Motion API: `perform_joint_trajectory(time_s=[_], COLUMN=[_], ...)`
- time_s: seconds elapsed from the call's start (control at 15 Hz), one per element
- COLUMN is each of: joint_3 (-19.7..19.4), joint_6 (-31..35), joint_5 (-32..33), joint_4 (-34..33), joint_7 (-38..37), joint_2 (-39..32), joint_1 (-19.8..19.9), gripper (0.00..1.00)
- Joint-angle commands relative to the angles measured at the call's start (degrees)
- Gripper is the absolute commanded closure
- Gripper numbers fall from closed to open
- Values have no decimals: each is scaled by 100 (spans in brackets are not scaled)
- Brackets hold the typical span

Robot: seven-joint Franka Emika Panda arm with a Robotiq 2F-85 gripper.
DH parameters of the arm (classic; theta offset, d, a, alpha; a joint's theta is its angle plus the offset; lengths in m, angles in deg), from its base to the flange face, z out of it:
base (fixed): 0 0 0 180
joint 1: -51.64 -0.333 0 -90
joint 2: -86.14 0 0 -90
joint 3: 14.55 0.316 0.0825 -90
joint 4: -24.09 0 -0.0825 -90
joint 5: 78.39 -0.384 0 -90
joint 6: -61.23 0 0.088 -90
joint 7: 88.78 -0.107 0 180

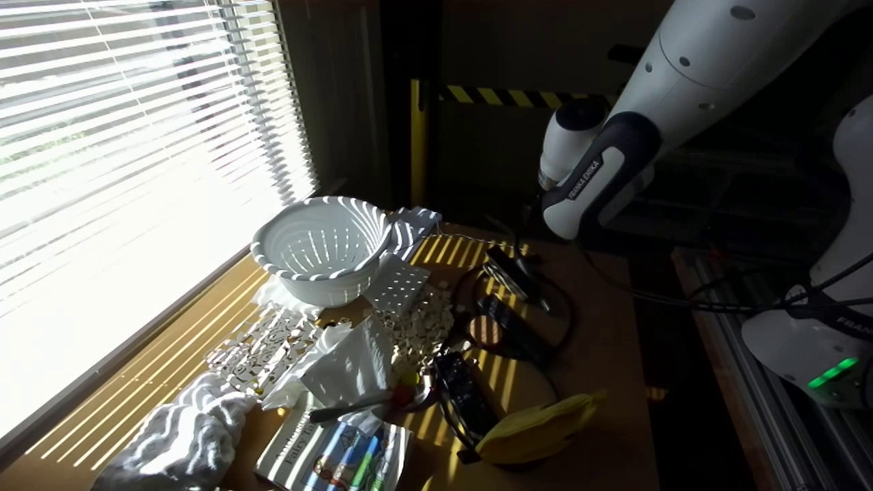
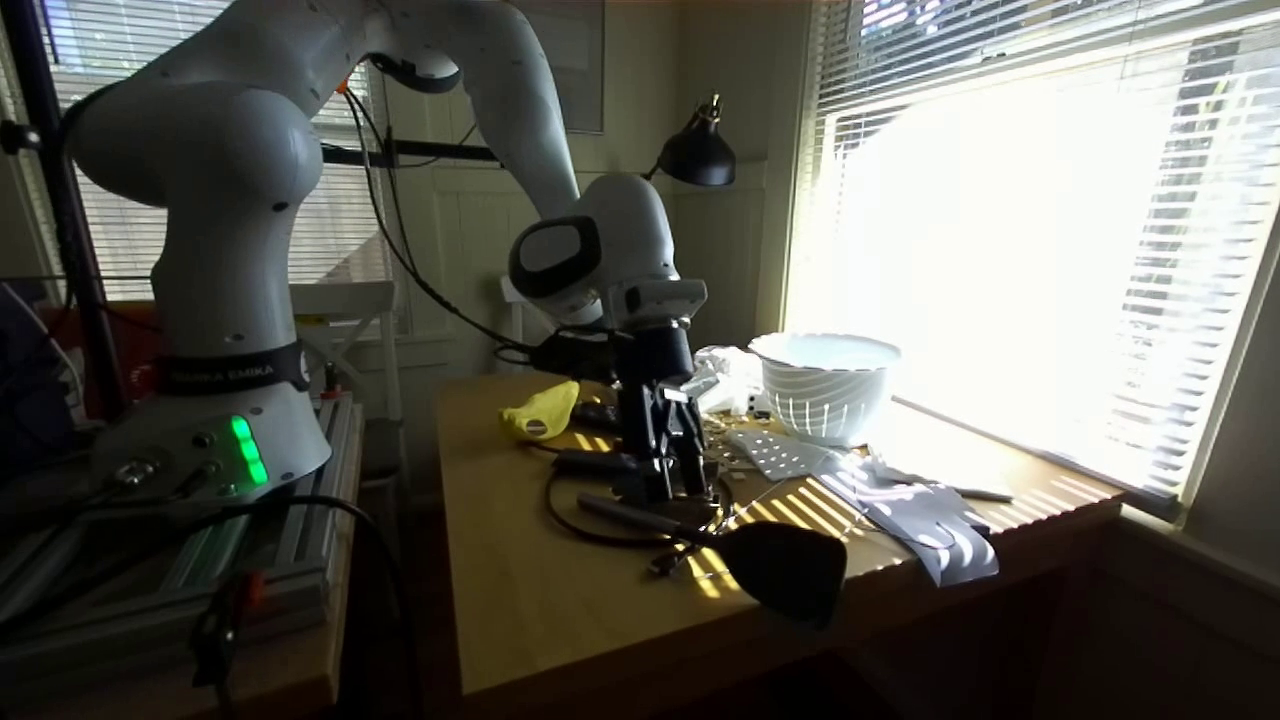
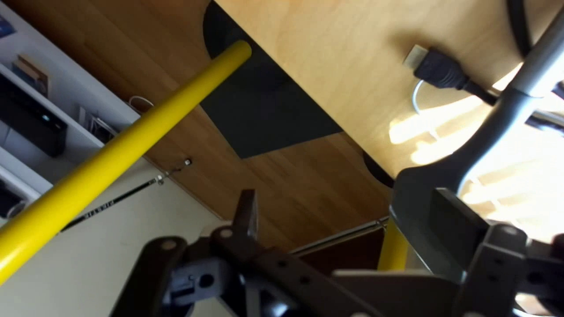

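Note:
In the wrist view my gripper stands wide open, with nothing gripped between its fingers. A dark spatula with a grey handle is the nearest thing; its blade shows behind the right-hand finger and reaches past the table edge. Whether that finger touches it, I cannot tell. In an exterior view the gripper points down over the table, close behind the handle of the spatula. A black cable plug lies on the table beside the spatula. The fingers are hidden in the dark behind the arm in the remaining exterior view.
A white colander stands by the window. Around it lie a grey perforated piece, a grey glove, small loose pieces, black cables and power bricks. A yellow item, a book and a striped-looking cloth are at the opposite end.

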Motion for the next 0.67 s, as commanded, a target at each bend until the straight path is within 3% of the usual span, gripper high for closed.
perform_joint_trajectory(time_s=[0.0,0.2,0.4,0.6], joint_3=[458,904,1134,1525], joint_6=[-286,-469,-1221,-1548], joint_5=[710,1127,1517,1754], joint_4=[-336,-671,-1208,-1715], joint_7=[-264,-564,-1173,-1710], joint_2=[798,1057,946,885], joint_1=[1066,1671,1932,2314], gripper=[0,0,0,0])
